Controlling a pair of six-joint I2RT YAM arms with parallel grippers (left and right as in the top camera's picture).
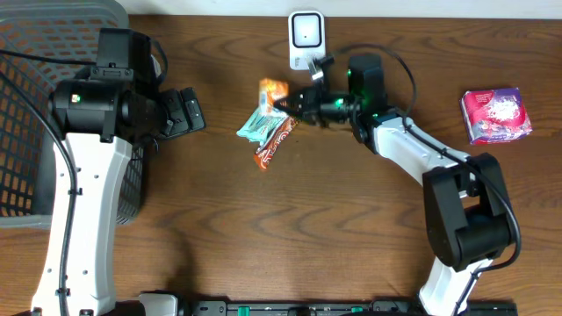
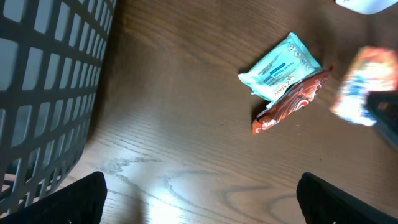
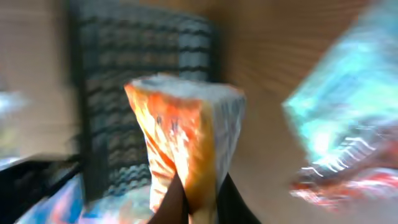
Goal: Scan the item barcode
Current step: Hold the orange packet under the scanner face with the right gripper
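Note:
An orange and white snack packet (image 1: 272,90) hangs just above the table, and my right gripper (image 1: 287,104) is shut on its lower edge. The right wrist view shows the packet (image 3: 186,130) upright and blurred, pinched between the two dark fingers (image 3: 221,202). No barcode shows on it. A white scanner (image 1: 306,37) stands at the back edge, just right of the packet. My left gripper (image 1: 187,111) hovers open beside the basket, with only bare wood between its fingers (image 2: 74,199). From the left wrist the held packet (image 2: 364,84) is a blur at the right.
A teal packet (image 1: 256,125) and a red-brown packet (image 1: 275,145) lie overlapped below the held one. A pink pouch (image 1: 496,114) lies at the far right. A dark mesh basket (image 1: 35,114) fills the left side.

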